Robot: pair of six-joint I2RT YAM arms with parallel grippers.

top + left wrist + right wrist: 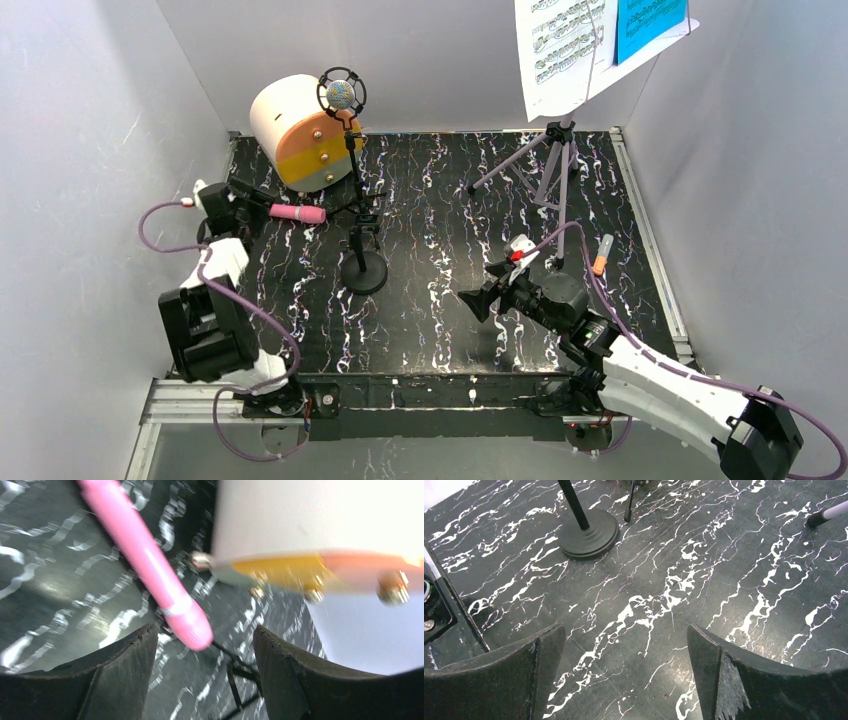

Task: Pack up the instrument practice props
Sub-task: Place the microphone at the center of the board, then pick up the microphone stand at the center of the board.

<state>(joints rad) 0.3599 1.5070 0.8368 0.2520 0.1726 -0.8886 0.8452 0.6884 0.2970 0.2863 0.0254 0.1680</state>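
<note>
Outside cream box (295,128), pink microphone (298,214).

L arm (228,262): wht moulded shells btwn boxy blk joint housings; biggest blk block (205,332) sits nr the base. Thin mauve cable (141,230) runs outside the links in loose loops, w/ another loop down by the base. L hand (262,210): blk body w/ small wht cap at the rear. L fingers (120,680) are blk, broad, matte, w/ curved inner faces and rough top edges.

R arm (665,385): same build, w/ a long wht shell and a blk end block (760,440). R cable (588,262) is mauve too. R hand (482,298): blk, flared tips, wht bracket w/ red tab (516,256) on top. R fingers (729,690) are blk and grainy; one has pale scuffing on its inner face.
</note>
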